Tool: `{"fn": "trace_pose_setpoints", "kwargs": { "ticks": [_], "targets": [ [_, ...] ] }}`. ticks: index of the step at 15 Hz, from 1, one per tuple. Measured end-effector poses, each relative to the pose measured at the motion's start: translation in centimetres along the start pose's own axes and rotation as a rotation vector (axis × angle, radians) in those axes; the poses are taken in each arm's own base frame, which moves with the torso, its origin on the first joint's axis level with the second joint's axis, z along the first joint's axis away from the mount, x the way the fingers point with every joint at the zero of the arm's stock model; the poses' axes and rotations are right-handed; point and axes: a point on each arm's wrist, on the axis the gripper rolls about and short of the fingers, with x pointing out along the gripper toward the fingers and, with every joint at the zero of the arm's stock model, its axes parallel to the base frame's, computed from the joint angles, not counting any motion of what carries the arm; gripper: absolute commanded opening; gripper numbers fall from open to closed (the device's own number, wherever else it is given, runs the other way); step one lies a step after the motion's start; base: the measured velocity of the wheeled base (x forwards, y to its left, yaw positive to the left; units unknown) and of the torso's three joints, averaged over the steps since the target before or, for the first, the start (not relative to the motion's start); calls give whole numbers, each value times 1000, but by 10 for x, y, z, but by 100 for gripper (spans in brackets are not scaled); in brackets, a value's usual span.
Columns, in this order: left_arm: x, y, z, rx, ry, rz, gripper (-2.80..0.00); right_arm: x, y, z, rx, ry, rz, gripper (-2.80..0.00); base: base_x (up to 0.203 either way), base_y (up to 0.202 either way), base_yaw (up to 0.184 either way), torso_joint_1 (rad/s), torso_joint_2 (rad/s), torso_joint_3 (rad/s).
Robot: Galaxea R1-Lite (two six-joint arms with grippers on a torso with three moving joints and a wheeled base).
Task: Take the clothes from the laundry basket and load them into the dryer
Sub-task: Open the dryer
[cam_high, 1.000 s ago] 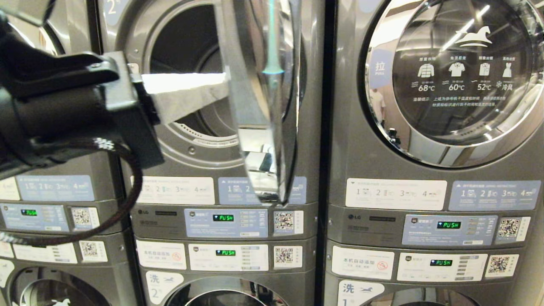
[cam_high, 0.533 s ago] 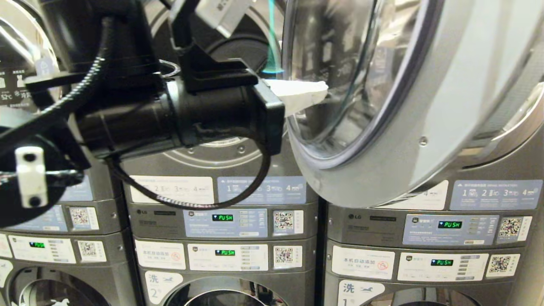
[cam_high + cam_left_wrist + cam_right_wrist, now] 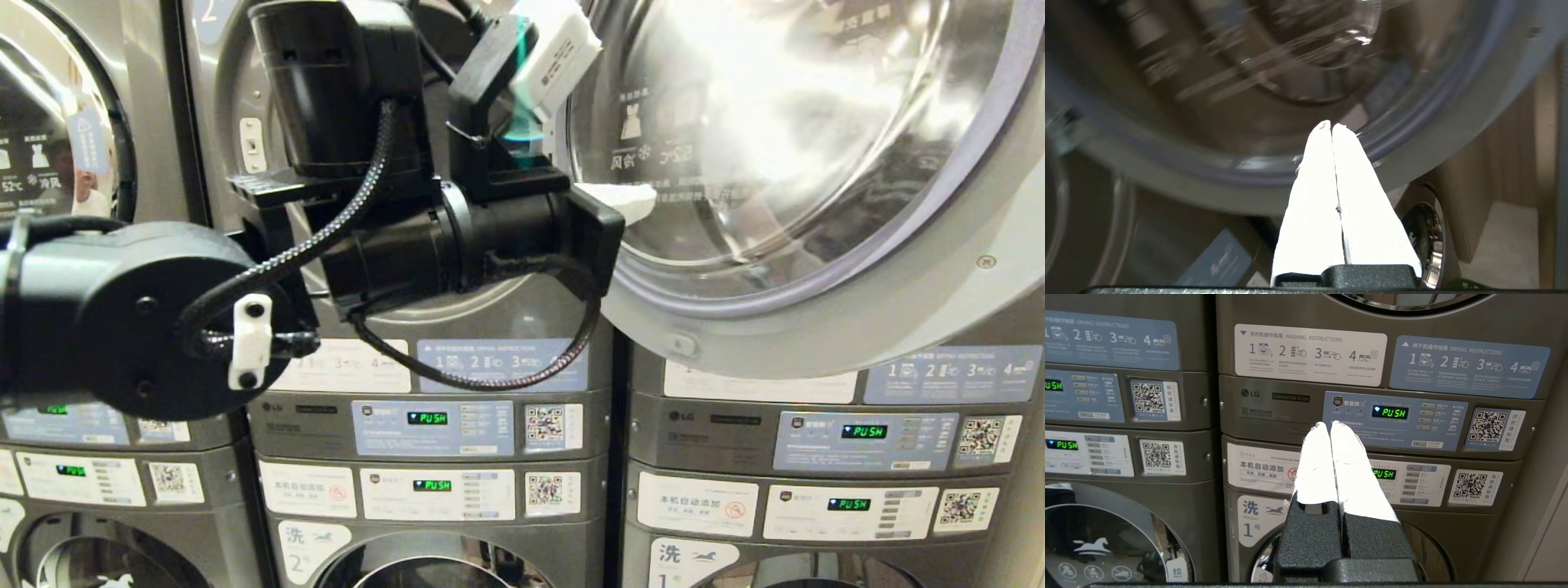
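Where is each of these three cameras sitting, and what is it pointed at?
Head: on the robot's head, facing the stacked machines; the left arm and left tool reach the open dryer door.
Left wrist: behind the shut left tool, facing that door.
Right wrist: behind the shut right tool, facing the control panels.
Head and left wrist share the door.

The dryer door (image 3: pixel 816 269) has glossy glass in a smooth grey metal-look rim. The left claw (image 3: pixel 1332 124) has matt white fingers on rough black plastic.
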Motion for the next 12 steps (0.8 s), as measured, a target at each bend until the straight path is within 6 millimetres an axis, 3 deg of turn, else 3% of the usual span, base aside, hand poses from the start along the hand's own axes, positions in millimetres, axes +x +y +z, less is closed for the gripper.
{"fn": "trace_pose_setpoints", "kwargs": {
  "ticks": [4, 6, 8, 10, 12],
  "targets": [
    [-39, 48, -23, -151, 87, 263, -280, 0, 0, 0, 1, 0, 1, -280, 0, 0, 0, 0, 0, 0],
    [-81, 77, -45, -205, 159, 410, -280, 0, 0, 0, 1, 0, 2, -280, 0, 0, 0, 0, 0, 0],
    [-136, 95, -69, -250, 241, 576, -280, 0, 0, 0, 0, 0, 3, -280, 0, 0, 0, 0, 0, 0],
    [-193, 91, -89, -289, 304, 733, -280, 0, 0, 0, -1, 0, 4, -280, 0, 0, 0, 0, 0, 0],
    [-237, 66, -102, -313, 342, 838, -280, 0, 0, 0, -2, 0, 7, -280, 0, 0, 0, 0, 0, 0]
  ]
}}
